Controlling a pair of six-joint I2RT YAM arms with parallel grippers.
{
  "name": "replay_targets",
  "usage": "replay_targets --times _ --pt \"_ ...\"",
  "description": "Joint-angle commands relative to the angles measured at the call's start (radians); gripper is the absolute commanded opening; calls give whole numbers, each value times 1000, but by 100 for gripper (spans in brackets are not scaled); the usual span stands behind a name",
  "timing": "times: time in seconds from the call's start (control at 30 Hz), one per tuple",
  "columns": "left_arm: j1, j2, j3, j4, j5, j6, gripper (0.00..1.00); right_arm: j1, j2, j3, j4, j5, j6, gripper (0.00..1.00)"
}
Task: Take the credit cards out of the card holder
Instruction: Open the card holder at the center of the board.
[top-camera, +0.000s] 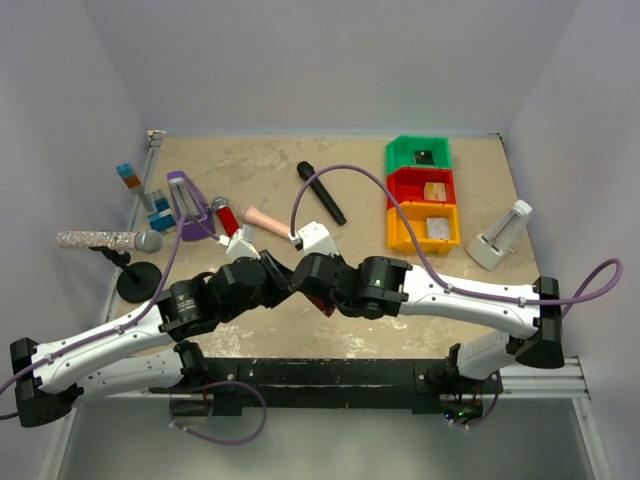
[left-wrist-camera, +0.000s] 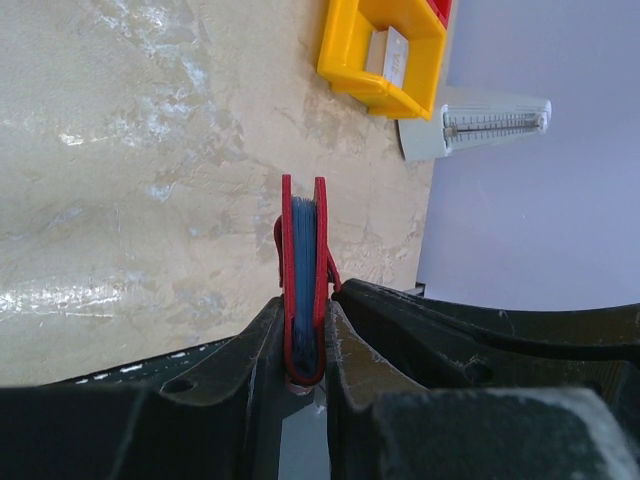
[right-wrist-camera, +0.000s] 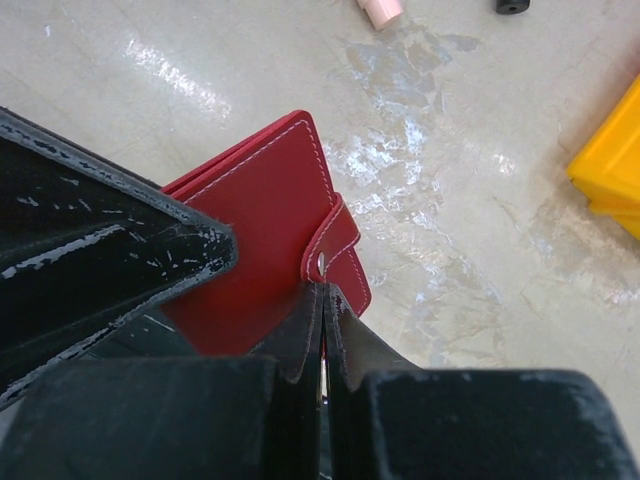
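The left tool (left-wrist-camera: 305, 305) is clamped narrow on the folded spine of the card holder (left-wrist-camera: 320, 230), holding it edge-on, clear of the counter (left-wrist-camera: 150, 150), with the open edge pointing away from its fingers. Pale blue sleeves (left-wrist-camera: 303, 250) show between the red covers, but no credit cards poke out (none that I can make out, anyway). The right tool (right-wrist-camera: 325, 310) has its jaws pressed fully together right at the small red tab (right-wrist-camera: 335, 245), just ahead of its fingertips; whether the tab is truly pinched I cannot tell.

To my eye this is the opening step: the holder is closed and the tab fastened. The next move calls for a sure pinch on the tab, then a peel away from the cover while the left tool holds the spine firm.
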Motion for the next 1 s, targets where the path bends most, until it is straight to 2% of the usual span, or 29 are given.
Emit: replay_targets --times 0.0,0.3,0.4,0.53,0.6,0.73,0.97 --pt "-6 -31 7 47 21 -5 0 -34 -23 -17 -60 62 15 0" --pt "-6 -30 6 45 21 -3 0 -40 -35 -22 -52 61 16 0" --pt "-6 -31 4 41 14 -3 0 -38 -87 -60 13 40 -15 0" --pt "-5 -22 10 30 5 0 0 -37 -170 -102 90 -22 -39 35" --pt "-5 -10 24 18 1 9 0 -34 -180 -91 92 -45 -41 47" --pt "-8 8 33 21 3 15 0 -15 -138 -30 52 -62 -21 55" --pt "-6 15 41 38 6 18 0 -3 -51 29 8 -68 5 55"
